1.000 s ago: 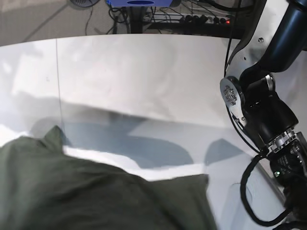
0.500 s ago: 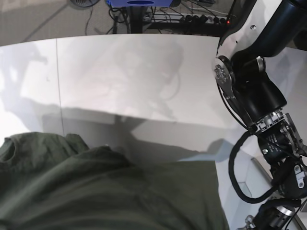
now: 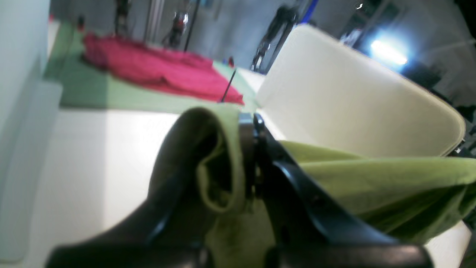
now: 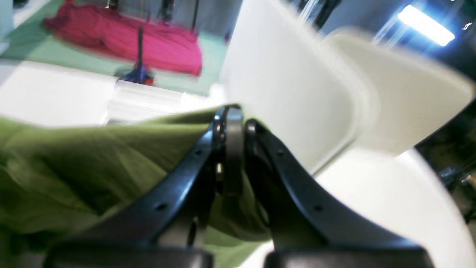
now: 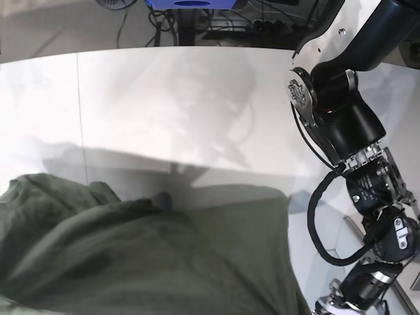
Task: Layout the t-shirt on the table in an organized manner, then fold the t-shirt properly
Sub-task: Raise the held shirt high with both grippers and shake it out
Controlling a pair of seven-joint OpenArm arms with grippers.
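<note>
L gripper [image 3: 248,156] jaws clamped on t-shirt [image 5: 144,256] edge; R gripper [image 4: 232,149] jaws clamped on cloth too | both held it up, prob. to spread it flat | shirt bunched over near part of table [image 5: 170,98]

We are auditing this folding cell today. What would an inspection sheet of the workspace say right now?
Surface: white table, far half bare, dark seam line at left.
Job's things: olive t-shirt bunched at the near edge, not laid flat.
Clutter: nothing seen on the table.
Grippers: left gripper shut on the t-shirt; right gripper shut on the t-shirt.
Cables: black cable looped along the left arm; floor cables beyond the table.
Surroundings: red cloth on a green floor, blurred.
</note>
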